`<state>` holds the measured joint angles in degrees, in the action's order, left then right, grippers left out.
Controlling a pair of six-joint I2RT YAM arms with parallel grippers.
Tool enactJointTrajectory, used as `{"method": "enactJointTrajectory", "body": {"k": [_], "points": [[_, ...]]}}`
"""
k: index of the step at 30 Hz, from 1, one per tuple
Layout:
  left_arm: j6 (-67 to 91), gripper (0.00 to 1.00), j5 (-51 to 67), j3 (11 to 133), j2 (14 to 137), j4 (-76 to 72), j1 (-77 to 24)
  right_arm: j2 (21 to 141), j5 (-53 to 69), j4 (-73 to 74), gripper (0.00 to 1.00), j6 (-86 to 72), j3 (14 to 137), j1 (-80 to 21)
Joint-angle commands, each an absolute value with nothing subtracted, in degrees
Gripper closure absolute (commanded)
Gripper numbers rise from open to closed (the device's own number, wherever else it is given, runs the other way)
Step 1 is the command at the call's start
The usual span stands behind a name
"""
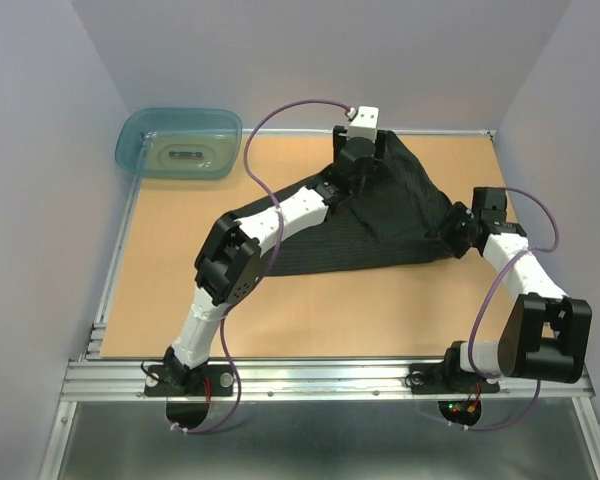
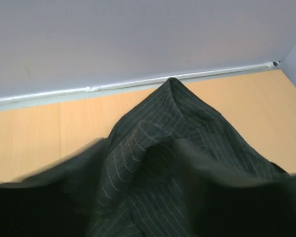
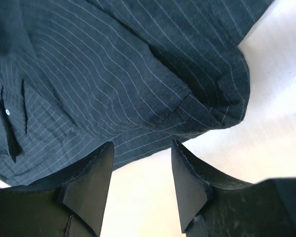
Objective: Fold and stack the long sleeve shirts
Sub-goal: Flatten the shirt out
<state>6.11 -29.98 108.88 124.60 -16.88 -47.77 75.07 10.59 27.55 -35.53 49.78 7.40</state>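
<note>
One long sleeve shirt (image 1: 405, 215), black with thin pale pinstripes, lies bunched in a rough triangle across the middle of the far half of the wooden table (image 1: 180, 290). My left gripper (image 1: 353, 172) is high over its far upper part. In the left wrist view the cloth (image 2: 158, 148) rises in a peak toward the back wall, and the dark blurred shapes are my fingers. My right gripper (image 1: 458, 233) sits at the shirt's right corner. In the right wrist view it (image 3: 142, 145) stands open, fingertips at the hem of the shirt (image 3: 113, 74), with the shirt's edge and bare table between them.
A translucent teal tub (image 1: 130, 150) stands at the far left corner by the wall. Pale walls close in the back and both sides. A metal rail (image 1: 320, 378) runs along the near edge by the arm bases.
</note>
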Motion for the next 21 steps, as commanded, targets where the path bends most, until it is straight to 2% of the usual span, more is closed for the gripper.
{"method": "enactJointTrajectory", "body": {"k": [1,2,3,7,14,17,21], "points": [[6.06,0.10,-31.46,106.71,115.25,-18.12,-47.37,74.27,14.83,20.85,0.45,-37.36,47.29,6.94],[6.85,0.03,-31.90,106.09,113.92,-16.97,-47.29,74.09,15.98,19.87,0.45,-37.53,46.85,7.03],[8.94,0.01,-32.34,105.21,112.51,-15.66,-47.20,73.74,17.30,17.86,0.44,-37.62,46.41,6.94],[17.21,0.01,-32.52,96.61,102.77,-8.71,-45.62,72.69,22.66,12.49,0.44,-38.32,43.60,5.02],[32.05,0.02,-25.59,68.09,81.42,0.52,-42.72,73.82,25.05,1.33,0.44,-41.57,38.68,-4.21],[38.20,0.07,-20.23,57.36,77.27,2.46,-40.44,75.32,26.62,-5.26,0.44,-44.11,36.65,-6.32],[42.62,0.08,-16.61,47.74,74.71,1.58,-37.36,77.52,28.65,-11.69,0.44,-45.61,34.54,-7.12]]}}
